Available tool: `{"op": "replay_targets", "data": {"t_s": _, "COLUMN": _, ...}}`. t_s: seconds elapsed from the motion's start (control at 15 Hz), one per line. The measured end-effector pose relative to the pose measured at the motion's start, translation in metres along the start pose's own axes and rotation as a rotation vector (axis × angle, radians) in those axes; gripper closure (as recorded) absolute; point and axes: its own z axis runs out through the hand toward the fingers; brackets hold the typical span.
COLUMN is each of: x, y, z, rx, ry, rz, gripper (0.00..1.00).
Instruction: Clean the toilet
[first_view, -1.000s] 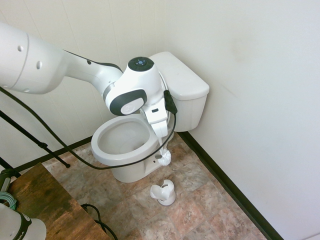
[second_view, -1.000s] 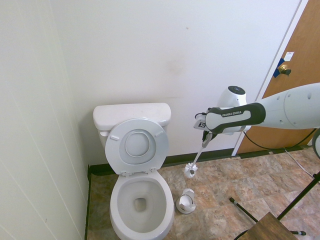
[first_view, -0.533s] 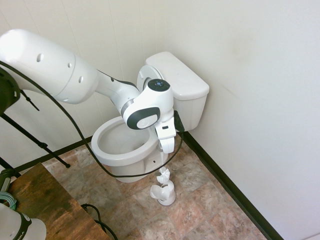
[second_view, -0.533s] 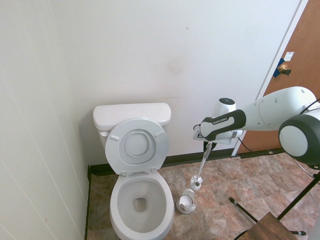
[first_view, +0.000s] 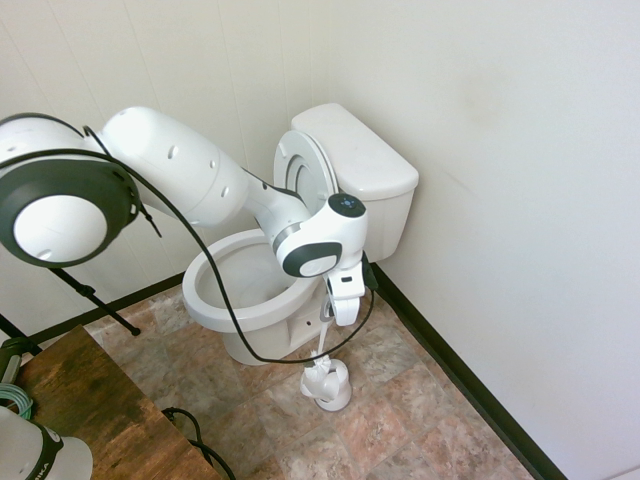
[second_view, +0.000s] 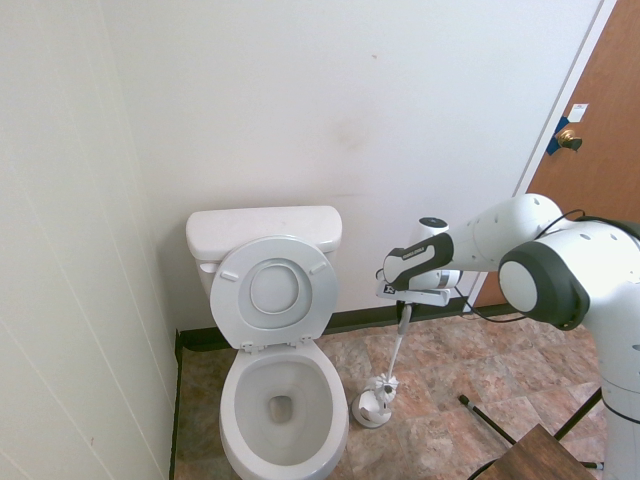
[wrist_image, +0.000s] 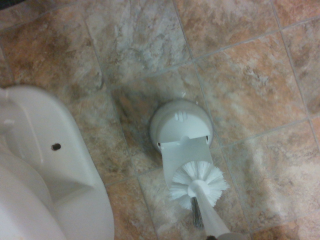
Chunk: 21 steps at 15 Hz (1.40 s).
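The white toilet (first_view: 250, 290) (second_view: 280, 400) stands against the wall with its seat and lid (second_view: 276, 292) raised and its bowl open. Beside the toilet, my gripper (first_view: 340, 312) (second_view: 405, 305) is shut on the slim handle of a white toilet brush (second_view: 392, 355). The brush hangs nearly upright, its bristle head (first_view: 322, 368) (wrist_image: 199, 183) just above the small white brush holder (first_view: 327, 385) (second_view: 372, 405) (wrist_image: 181, 125) on the floor. The wrist view shows the toilet's base (wrist_image: 45, 175) close by the holder.
A brown tiled floor (second_view: 460, 350) spreads around the toilet. White walls stand behind and beside the toilet. A brown door (second_view: 595, 150) is at the right in the second exterior view. A wooden tabletop (first_view: 90, 410) sits near the camera.
My arm has swung down and toward the holder, carrying the brush. The brush head has moved from beside the toilet to just over the holder.
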Motion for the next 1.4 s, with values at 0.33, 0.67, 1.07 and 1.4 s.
{"op": "replay_targets", "data": {"t_s": 0.33, "x": 0.025, "y": -0.031, "z": 0.045, "rx": -0.060, "ry": -0.050, "rz": 0.022, "gripper": 1.00}}
{"op": "replay_targets", "data": {"t_s": 0.67, "x": 0.047, "y": -0.061, "z": 0.091, "rx": -0.099, "ry": -0.084, "rz": 0.041, "gripper": 1.00}}
{"op": "replay_targets", "data": {"t_s": 1.07, "x": 0.062, "y": -0.077, "z": 0.141, "rx": -0.156, "ry": -0.106, "rz": 0.073, "gripper": 1.00}}
{"op": "replay_targets", "data": {"t_s": 1.4, "x": 0.067, "y": -0.084, "z": 0.156, "rx": -0.179, "ry": -0.107, "rz": 0.076, "gripper": 1.00}}
